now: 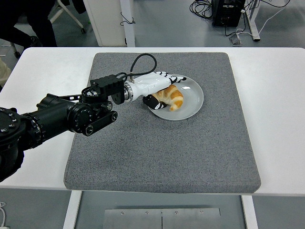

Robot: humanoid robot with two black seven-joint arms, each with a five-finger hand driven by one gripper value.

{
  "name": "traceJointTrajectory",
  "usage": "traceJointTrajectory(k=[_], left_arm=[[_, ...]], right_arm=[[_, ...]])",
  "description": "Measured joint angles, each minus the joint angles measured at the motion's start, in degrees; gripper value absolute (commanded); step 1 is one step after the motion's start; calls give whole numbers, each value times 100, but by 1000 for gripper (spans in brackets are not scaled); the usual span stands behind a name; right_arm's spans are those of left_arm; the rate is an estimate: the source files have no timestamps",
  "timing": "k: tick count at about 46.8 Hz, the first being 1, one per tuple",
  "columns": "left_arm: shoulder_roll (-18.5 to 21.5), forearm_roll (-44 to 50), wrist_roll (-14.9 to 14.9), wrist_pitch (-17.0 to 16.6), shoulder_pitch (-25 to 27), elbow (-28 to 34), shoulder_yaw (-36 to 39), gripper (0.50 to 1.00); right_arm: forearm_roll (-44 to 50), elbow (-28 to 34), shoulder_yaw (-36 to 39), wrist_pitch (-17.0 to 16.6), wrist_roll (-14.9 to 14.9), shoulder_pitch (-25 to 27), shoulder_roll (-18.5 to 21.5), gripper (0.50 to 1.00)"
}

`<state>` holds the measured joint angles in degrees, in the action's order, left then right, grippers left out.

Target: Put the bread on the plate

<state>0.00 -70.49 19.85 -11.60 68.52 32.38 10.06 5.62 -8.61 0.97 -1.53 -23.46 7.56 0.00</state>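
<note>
Bread: a golden croissant (171, 97) lies on the plate, on its left half, one pointed end towards the near rim; its left end is partly covered by the hand
Plate: a round grey plate (193, 98) sits on the grey mat, in the far half and a little right of the mat's middle; the right part of the plate is bare
Left hand: the white hand (153, 89) reaches over the plate's left rim; the fingers (167, 76) stretch out over the top of the croissant, and the dark thumb sits low against its left end; whether the hand grips the bread or only rests against it, I cannot tell
Left arm: the black arm (57, 117) comes in from the left edge and crosses the mat's left side; a black cable (143, 61) loops above the wrist
Mat: the grey mat (162, 152) covers the middle of the white table (276, 95); its near half is bare
Background: floor, cables and furniture legs beyond the table's far edge
</note>
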Motion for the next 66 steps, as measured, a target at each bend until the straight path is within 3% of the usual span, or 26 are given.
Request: traceJointTrajectory(k=[13, 31, 46, 66], left_arm=[[0, 246, 64, 0, 233, 222, -65, 975], [1, 2241, 54, 58, 1167, 912, -126, 977], [998, 3356, 48, 134, 1472, 1343, -562, 977], [1592, 5961, -216, 195, 1020, 1350, -1435, 977]], right_arm=[[0, 0, 0, -3, -2, 1, 0, 1000], [0, 0, 0, -2, -1, 0, 0, 1000], [0, 0, 0, 0, -3, 0, 0, 1000], [0, 0, 0, -2, -1, -1, 0, 1000]])
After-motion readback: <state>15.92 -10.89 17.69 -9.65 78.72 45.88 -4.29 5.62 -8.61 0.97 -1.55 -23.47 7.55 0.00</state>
